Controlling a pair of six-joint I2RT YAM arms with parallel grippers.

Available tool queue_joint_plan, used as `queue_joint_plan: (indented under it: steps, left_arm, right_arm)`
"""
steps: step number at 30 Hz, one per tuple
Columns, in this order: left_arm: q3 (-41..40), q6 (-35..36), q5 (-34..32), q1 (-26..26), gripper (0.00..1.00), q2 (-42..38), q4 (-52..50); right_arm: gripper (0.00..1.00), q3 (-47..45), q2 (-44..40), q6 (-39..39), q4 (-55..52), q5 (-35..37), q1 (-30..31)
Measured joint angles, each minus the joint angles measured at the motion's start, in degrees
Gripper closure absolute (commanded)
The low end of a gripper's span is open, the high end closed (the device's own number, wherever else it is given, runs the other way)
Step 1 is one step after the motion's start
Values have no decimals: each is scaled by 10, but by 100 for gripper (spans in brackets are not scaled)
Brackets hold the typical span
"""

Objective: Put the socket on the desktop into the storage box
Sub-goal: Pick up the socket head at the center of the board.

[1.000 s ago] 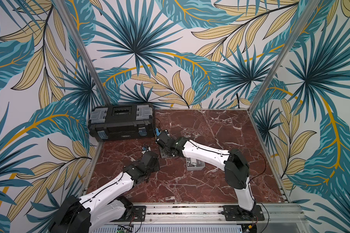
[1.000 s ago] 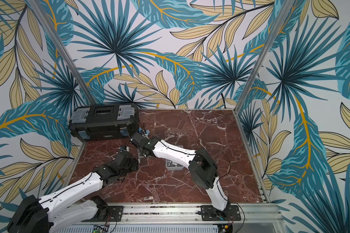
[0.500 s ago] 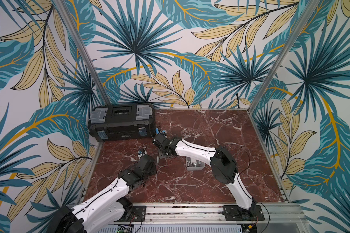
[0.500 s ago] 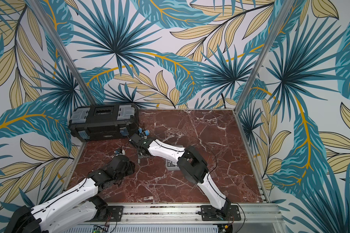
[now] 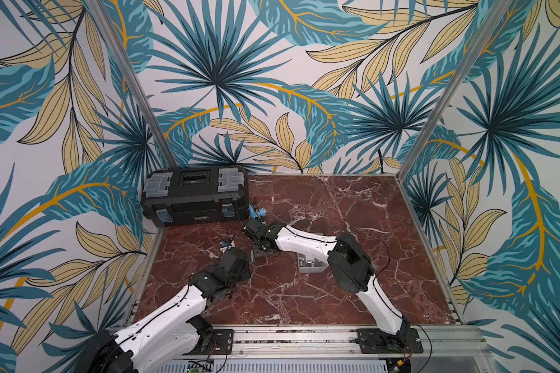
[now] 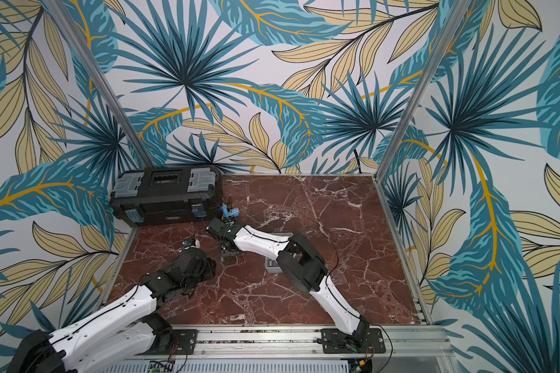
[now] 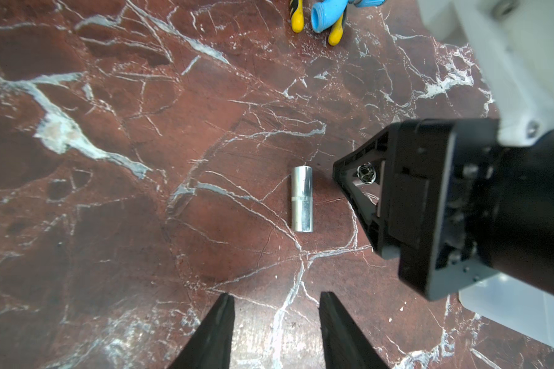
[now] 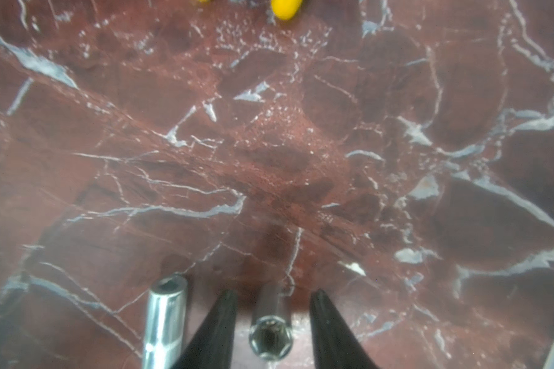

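My right gripper (image 8: 274, 292) is down at the desktop (image 5: 337, 210), its fingers standing apart on either side of a socket (image 8: 271, 334) that lies with its open end toward the wrist camera. A gap shows on each side, so it is not pinched. My left gripper (image 7: 276, 295) hangs spread and empty, short of a second socket (image 7: 302, 198) lying flat just beside my right fingers. The storage box (image 5: 311, 270) sits near, partly hidden by my right forearm and apart from both sockets.
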Motion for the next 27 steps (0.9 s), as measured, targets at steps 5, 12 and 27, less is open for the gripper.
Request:
queue_joint_plan:
  steps: [5, 12, 27]
  left_arm:
    - [0, 1, 0, 1, 52, 0, 0]
    - [0, 20, 15, 2, 51, 0, 14]
    - [4, 110, 198, -58, 47, -10, 179]
  right_arm:
    - [92, 0, 0, 1, -3, 4, 0]
    - [100, -54, -46, 5, -6, 19, 0]
    - [100, -453, -473, 59, 181, -93, -59]
